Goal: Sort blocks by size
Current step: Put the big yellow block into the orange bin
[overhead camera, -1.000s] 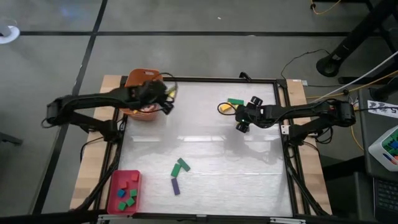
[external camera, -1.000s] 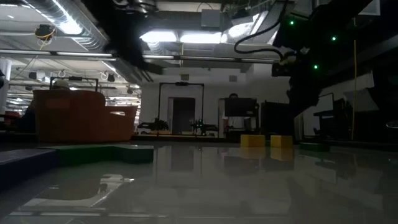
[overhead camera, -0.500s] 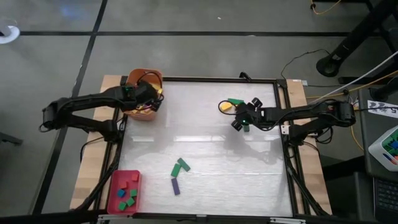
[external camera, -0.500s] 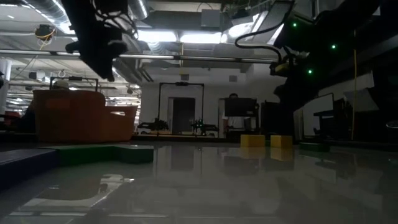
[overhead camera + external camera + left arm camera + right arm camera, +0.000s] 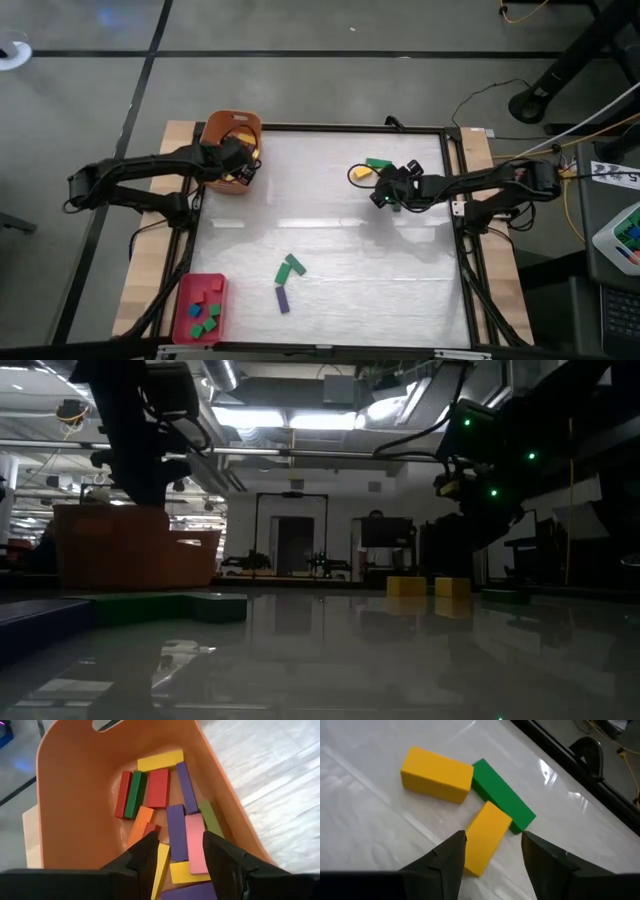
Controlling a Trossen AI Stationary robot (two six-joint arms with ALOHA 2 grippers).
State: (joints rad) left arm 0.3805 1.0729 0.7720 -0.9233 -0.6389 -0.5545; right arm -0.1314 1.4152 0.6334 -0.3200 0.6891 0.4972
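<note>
Left gripper (image 5: 240, 166) over orange tub (image 5: 214, 130)

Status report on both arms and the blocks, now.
Left gripper open over the orange tub, long blocks inside. Right gripper open above a yellow block beside the green bar. Nothing in the way.

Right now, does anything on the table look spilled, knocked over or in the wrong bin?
Nothing stands out. The tub holds only long bars, lying loose but all inside. The tray holds short cubes. Four blocks by the right tool and three mid-table lie flat, unsorted.
</note>
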